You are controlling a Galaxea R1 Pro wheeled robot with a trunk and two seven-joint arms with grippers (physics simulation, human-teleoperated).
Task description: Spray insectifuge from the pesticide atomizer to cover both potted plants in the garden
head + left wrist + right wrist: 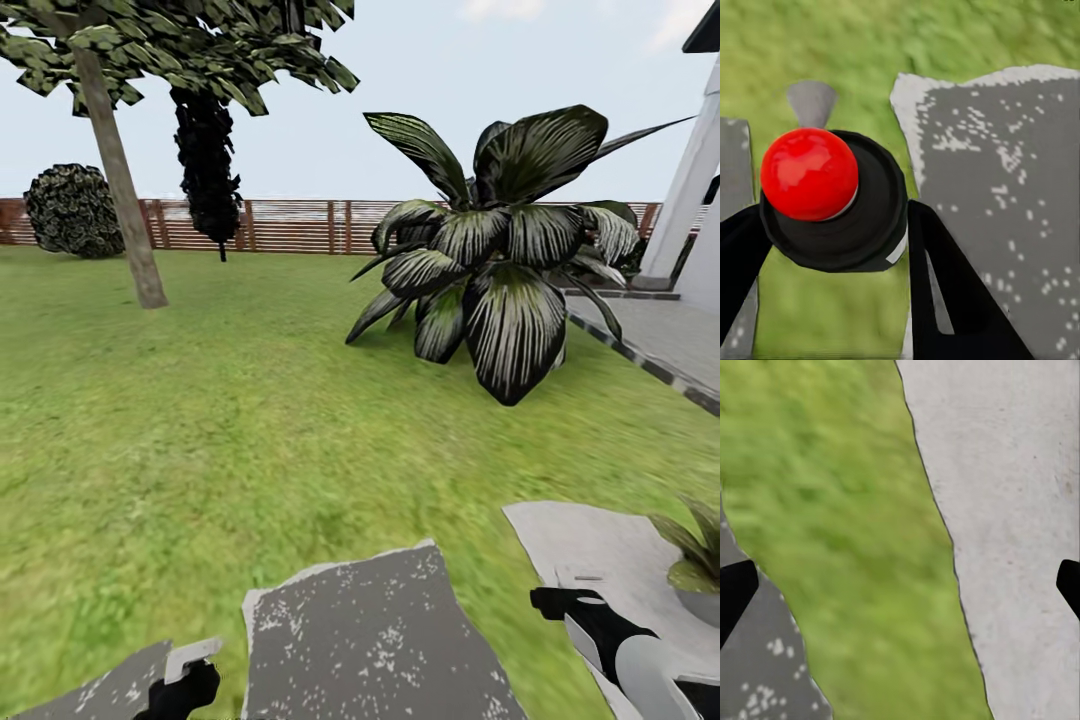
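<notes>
The pesticide atomizer (874,206) is a black round body with a glossy red knob and a grey nozzle. My left gripper (832,217) is shut on it, one black finger on each side. In the head view that gripper (185,692) sits at the bottom left, with its own pale bracket (192,655) sticking up over the garden lawn (200,430). One potted plant (695,555), with pointed green leaves over a grey base, is cut off by the right edge. Just left of it, my right gripper (556,602) hangs over a pale slab, open and holding nothing.
A tall palm with dark white-streaked fronds (490,250) stands ahead on the right. A tree trunk (120,190), a round bush (70,210) and the slatted wooden fence (290,225) lie further back. Grey paving slabs (370,640) are underfoot; a paved terrace (660,335) and white pillar (690,190) are at right.
</notes>
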